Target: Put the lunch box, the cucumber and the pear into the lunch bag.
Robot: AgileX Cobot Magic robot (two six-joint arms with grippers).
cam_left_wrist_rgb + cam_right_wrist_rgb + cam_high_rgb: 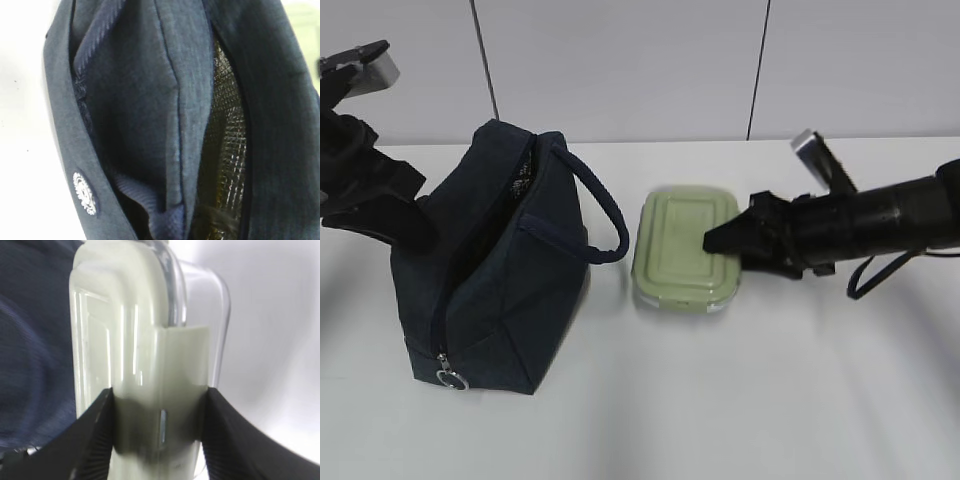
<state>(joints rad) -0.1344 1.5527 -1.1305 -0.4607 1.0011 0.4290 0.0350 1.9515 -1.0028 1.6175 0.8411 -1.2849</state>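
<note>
The navy lunch bag (pixel 510 300) stands at the left with its zipper open, and its top leans toward my left arm. My left gripper (pixel 418 228) is at the bag's upper left edge. In the left wrist view a fabric flap (pixel 170 150) runs taut down to where the jaws sit, and silver foil lining (pixel 225 150) shows inside; the fingers are hidden. The green-lidded lunch box (pixel 680 250) is held off the table right of the bag. My right gripper (pixel 717 241) is shut on its right end, one finger on the lid (pixel 125 340) and one under the glass. Cucumber and pear are out of view.
The bag's looped handle (pixel 605 215) sticks out toward the lunch box. A metal ring pull (pixel 451 379) hangs at the bag's front bottom corner. The white table (pixel 720 400) runs to a white panelled wall behind.
</note>
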